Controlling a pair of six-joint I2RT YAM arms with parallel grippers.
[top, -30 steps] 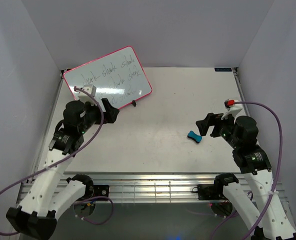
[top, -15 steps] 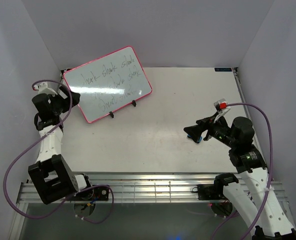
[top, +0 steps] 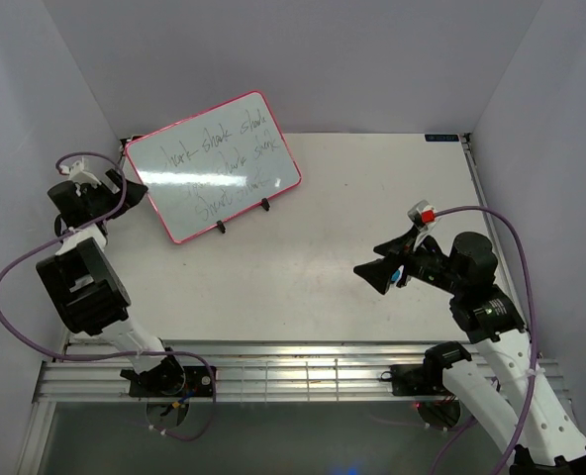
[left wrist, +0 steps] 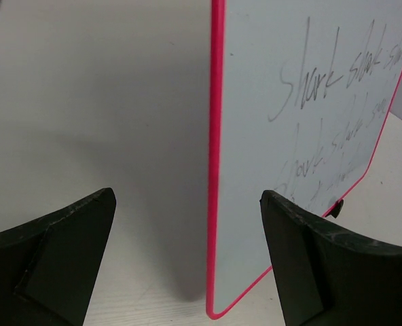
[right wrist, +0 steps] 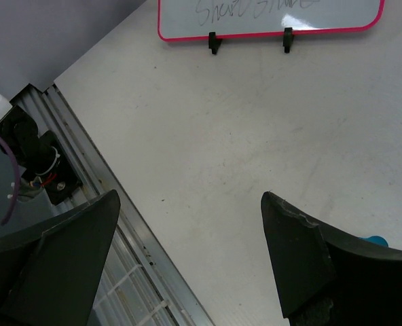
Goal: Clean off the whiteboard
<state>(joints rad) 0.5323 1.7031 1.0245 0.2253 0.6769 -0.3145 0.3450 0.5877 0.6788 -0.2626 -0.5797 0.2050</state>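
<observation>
pink-framed whiteboard stands propped, handwriting unerased.

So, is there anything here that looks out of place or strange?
Nothing looks damaged or spilled. The whiteboard stands on its two small feet, turned at an angle to the table edges, with its writing not yet erased. The left gripper is open around its pink edge.

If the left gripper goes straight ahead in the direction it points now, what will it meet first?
Most likely the left edge of the whiteboard: in the left wrist view its pink frame stands upright between the open fingers of the left gripper, ahead of them. How far ahead is unclear.
</observation>
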